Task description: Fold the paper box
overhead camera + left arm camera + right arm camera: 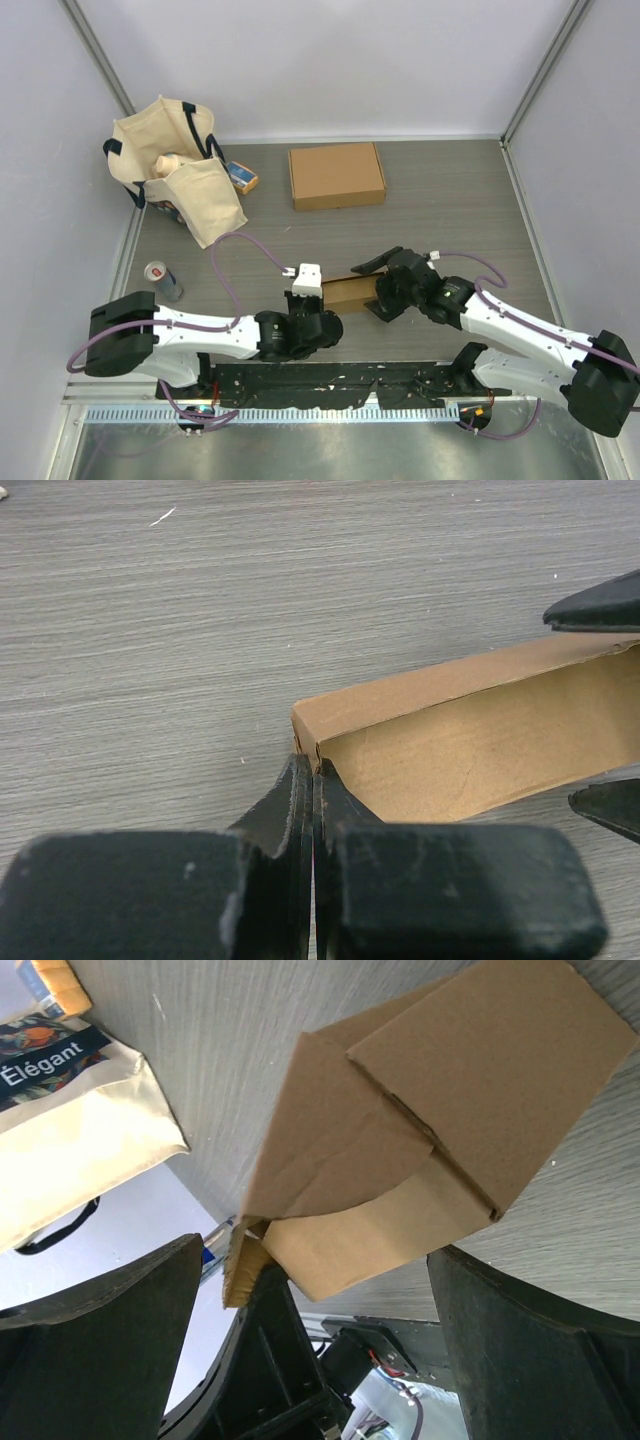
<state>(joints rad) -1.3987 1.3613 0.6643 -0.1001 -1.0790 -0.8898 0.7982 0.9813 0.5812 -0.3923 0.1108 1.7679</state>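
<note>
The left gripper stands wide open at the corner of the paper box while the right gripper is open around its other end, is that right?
Not quite: the left gripper is shut, its fingers apparently pinching the paper box at its corner, as the left wrist view shows. The right gripper is indeed open around the other end.

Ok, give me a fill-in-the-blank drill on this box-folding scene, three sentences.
1. The left hand is ___ on a corner of the paper box.
2. The right hand is wide ___ around the box's other end.
3. The drink can stands ___ on the table.
Missing words: shut; open; upright.
</note>
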